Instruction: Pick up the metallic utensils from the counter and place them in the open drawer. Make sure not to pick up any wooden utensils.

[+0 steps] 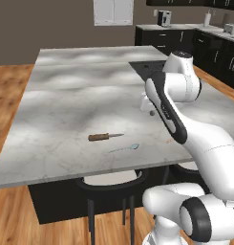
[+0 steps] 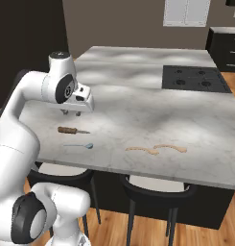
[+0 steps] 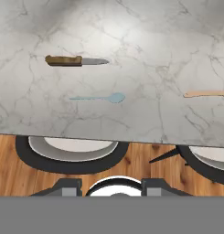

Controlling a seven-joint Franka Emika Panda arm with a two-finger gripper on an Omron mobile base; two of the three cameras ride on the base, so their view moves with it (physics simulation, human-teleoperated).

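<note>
Knife (image 1: 105, 137) and spoon (image 1: 123, 148) lie flat on the marbled worktop (image 1: 70, 100) in the left base view, near its front edge, the knife just behind the spoon and apart from it, brown handle to the left, blade pointing right. The white arm rises at the right and bends over the worktop; the tool (image 1: 148, 108) hangs above the stone, right of and behind both utensils, touching neither, and its jaws are too small here to judge. A black cooktop (image 1: 149, 67) sits in the worktop beyond the arm. In the right base view the tool (image 2: 71, 113) hovers over the worktop's left part, just behind the knife (image 2: 73, 130), with the spoon (image 2: 79, 145) nearer the edge; it holds nothing, but how wide the jaws stand I cannot tell. Two pale wooden utensils (image 2: 157, 149) lie well to the right, near the front edge. Black stools (image 2: 155, 190) stand under the overhang. In the hand view the knife (image 3: 76, 61) lies above the spoon (image 3: 98, 98), a wooden utensil's end (image 3: 205, 93) enters at the right, and stool seats show over wooden floor (image 3: 8, 176) below the worktop's edge.
</note>
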